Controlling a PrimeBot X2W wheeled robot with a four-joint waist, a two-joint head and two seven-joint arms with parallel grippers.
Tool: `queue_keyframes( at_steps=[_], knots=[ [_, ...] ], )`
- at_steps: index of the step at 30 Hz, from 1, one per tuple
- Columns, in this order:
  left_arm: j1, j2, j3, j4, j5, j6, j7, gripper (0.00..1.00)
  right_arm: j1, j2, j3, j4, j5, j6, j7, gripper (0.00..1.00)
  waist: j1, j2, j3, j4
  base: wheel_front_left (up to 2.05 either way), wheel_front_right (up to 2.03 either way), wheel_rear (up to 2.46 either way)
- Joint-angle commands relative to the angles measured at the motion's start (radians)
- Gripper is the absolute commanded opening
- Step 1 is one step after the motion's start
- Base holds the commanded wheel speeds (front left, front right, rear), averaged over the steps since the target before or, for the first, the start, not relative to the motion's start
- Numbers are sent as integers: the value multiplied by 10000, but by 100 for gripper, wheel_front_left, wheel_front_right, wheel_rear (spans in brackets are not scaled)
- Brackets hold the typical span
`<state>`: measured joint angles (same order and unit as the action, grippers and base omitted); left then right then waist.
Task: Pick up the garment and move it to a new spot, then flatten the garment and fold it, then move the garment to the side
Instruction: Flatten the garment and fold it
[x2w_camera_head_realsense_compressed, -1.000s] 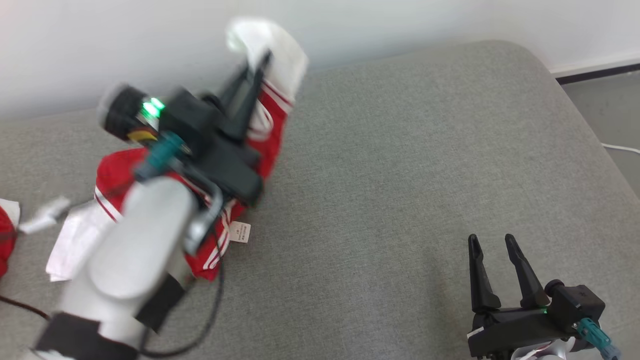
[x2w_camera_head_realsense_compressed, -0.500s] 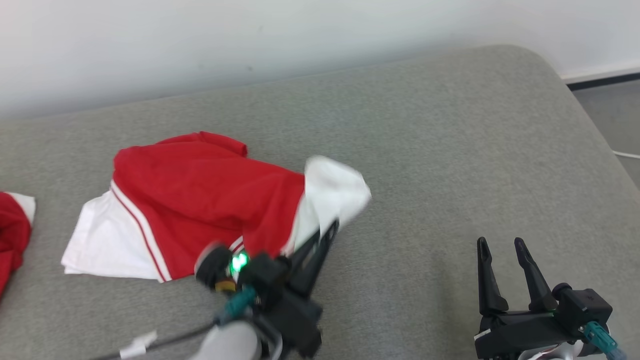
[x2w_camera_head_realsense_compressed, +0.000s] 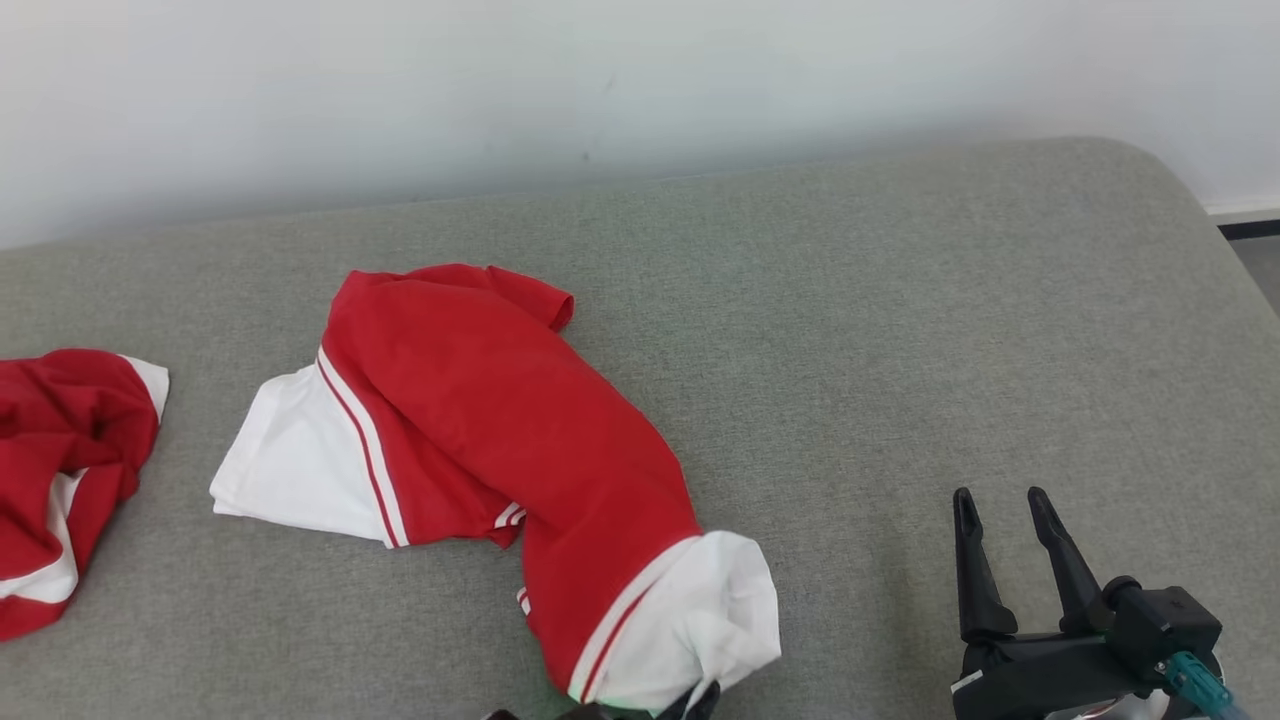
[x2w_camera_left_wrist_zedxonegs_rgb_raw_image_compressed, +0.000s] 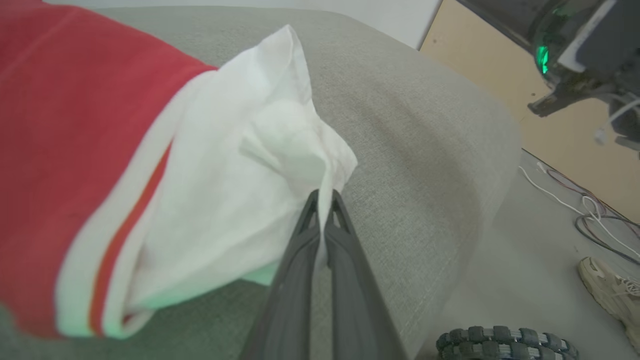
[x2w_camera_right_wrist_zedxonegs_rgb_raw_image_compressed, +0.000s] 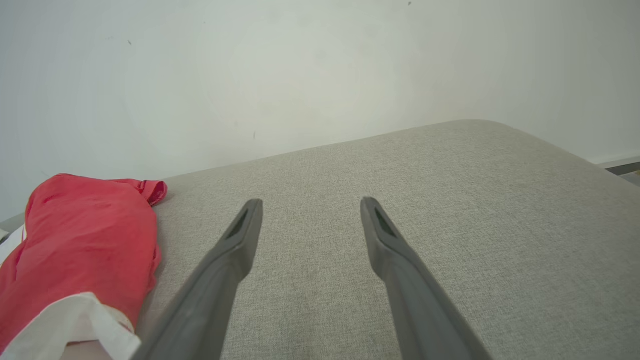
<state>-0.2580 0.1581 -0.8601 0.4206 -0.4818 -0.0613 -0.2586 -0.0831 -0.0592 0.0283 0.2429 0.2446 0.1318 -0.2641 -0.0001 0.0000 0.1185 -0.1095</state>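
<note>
left hand (x2w_camera_left_wrist_zedxonegs_rgb_raw_image_compressed: 322, 199) is clenched tight on the white end of the garment (x2w_camera_head_realsense_compressed: 500, 440), its 2 dark fingers pinching a fold of white cloth right at their tips. the garment lies on the grey cushioned surface (x2w_camera_head_realsense_compressed: 900, 300). its red body runs from the far left down toward the near edge, the white end is bunched up there, and a flat white panel with red stripes spreads out to the left. right hand (x2w_camera_head_realsense_compressed: 1000, 497) hangs over bare grey fabric at the lower right, fingers spread wide, grasping nothing, well apart from the garment. a 2nd red-and-white cloth (x2w_camera_head_realsense_compressed: 60, 470) sits crumpled at the far left edge. in the left wrist view, a pale shoe (x2w_camera_left_wrist_zedxonegs_rgb_raw_image_compressed: 607, 285) and cables (x2w_camera_left_wrist_zedxonegs_rgb_raw_image_compressed: 590, 220) lie on the floor beyond the cushioned edge.
</note>
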Motion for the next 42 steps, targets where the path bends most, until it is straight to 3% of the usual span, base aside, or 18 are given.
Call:
queue_keyframes(
  at_steps=[1, 2, 3, 4, 5, 13, 24, 31, 42],
  knots=[
    [122, -148, -85, 227, -21, -84, -60, 0, 66, -98, -20, 10, -2, -23, -4, 100, 1, 0, -35, 121, 0, 0, 0],
    [90, -193, -52, 265, 5, -66, -67, 41, 83, -108, -36, 16, -2, -23, -4, 100, 1, 0, -46, 157, 0, 0, 0],
    [90, -193, -52, 265, 5, -66, -67, 41, 83, -108, -36, 16, -2, -23, -4, 100, 1, 0, -46, 157, 0, 0, 0],
    [59, -229, 14, 259, 11, -67, -74, 93, 91, -115, -35, 21, -3, -23, -4, 100, 1, 0, -58, 185, 0, 0, 0],
    [-15, -276, 131, 124, 58, -46, -81, 100, 105, -130, -53, 31, -4, -23, -4, 100, 1, 0, -78, 226, 0, 0, 0],
    [433, -166, 1942, -2166, 871, 282, -69, 100, 255, -129, -70, 81, -89, -23, -2, 100, 1, 0, -401, 448, 0, 0, 0],
    [1835, 359, 5863, -3515, 1688, 818, -72, 100, 458, -216, -44, 101, -74, -23, -4, 100, 1, 0, -833, 669, 0, 0, 0],
    [2728, 84, 7410, -3473, 1978, 737, -72, 100, 532, -243, 4, 134, -71, -23, -4, 100, 1, 0, -956, 829, 0, 0, 0],
    [3229, -641, 8386, -3196, 2550, 186, -73, 100, 568, -338, 22, 74, -72, -23, -4, 100, 1, 0, -937, 960, 0, 0, 0]
  ],
)
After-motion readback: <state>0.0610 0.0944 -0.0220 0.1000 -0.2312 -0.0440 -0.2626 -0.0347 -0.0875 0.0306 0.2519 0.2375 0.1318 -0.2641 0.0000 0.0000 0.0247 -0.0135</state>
